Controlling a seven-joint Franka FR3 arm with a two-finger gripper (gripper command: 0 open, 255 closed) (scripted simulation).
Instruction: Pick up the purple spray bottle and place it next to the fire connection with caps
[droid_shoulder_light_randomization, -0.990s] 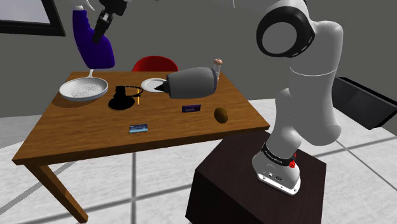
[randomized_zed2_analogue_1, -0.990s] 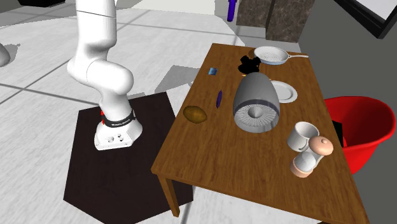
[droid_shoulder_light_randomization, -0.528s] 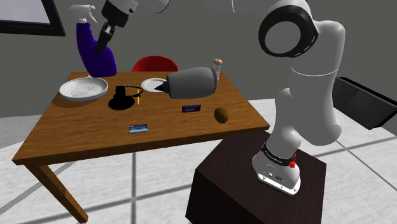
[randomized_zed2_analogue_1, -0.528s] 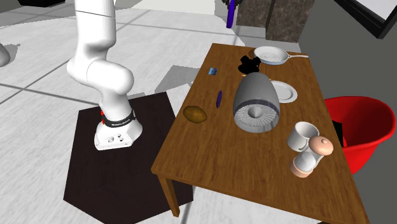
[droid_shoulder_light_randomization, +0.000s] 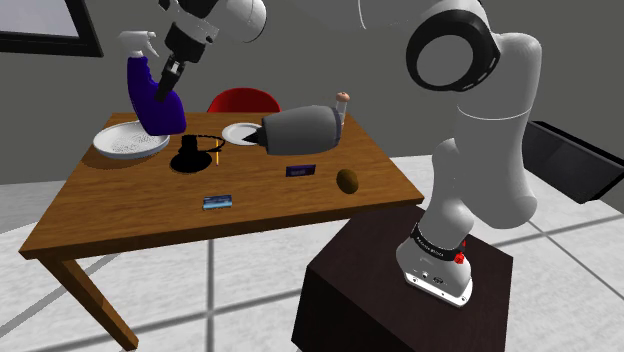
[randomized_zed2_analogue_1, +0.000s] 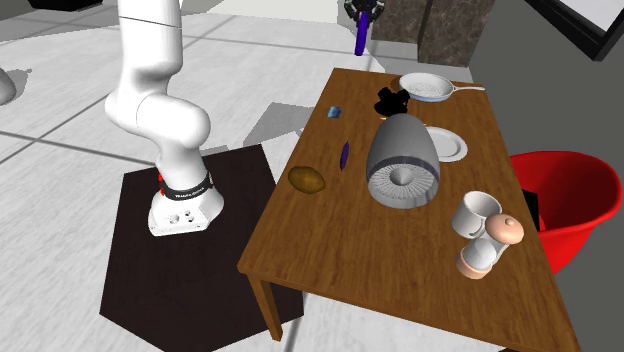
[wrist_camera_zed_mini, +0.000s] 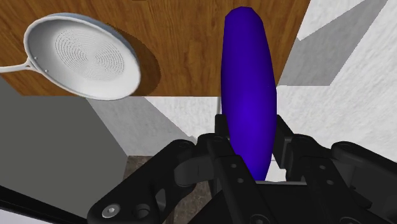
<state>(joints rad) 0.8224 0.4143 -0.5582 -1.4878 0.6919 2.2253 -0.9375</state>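
Table (droid_shoulder_light_randomization: 130, 215) first: wood top, clutter along the far side. The white arm (droid_shoulder_light_randomization: 470, 150) reaches from its stand (droid_shoulder_light_randomization: 380, 290) up & across to the shoulder view's upper left, so the load clears everything on the top while it travels. A big grey drum-like thing (droid_shoulder_light_randomization: 300, 130) lies on its side mid-table. The white pan (droid_shoulder_light_randomization: 130, 142) sits at the far corner, handle pointing off the edge.

The purple spray bottle (droid_shoulder_light_randomization: 155, 98) hangs in the air, not resting on anything. In the wrist view it sits over the table's edge & the floor, w/ the pan just off to one side. The gripper (droid_shoulder_light_randomization: 168, 78) is clamped on it, black fingers pressed to both sides of the body near the neck, white trigger head sticking out towards the shoulder view's left. That's a carry hold, I'd say, w/ the base kept free for setting down.

The black lobed fitting (droid_shoulder_light_randomization: 192, 155), which I take for the fire connection w/ caps, stands between pan & drum. There's bare wood in front of it, prob. the drop spot.

Vs. a second ago, the bottle is lower & nearer the table in the shoulder view. Its trigger head is now fully in shot, and the wrist has dropped into the second exterior view's top edge. Everything on the table is unmoved.
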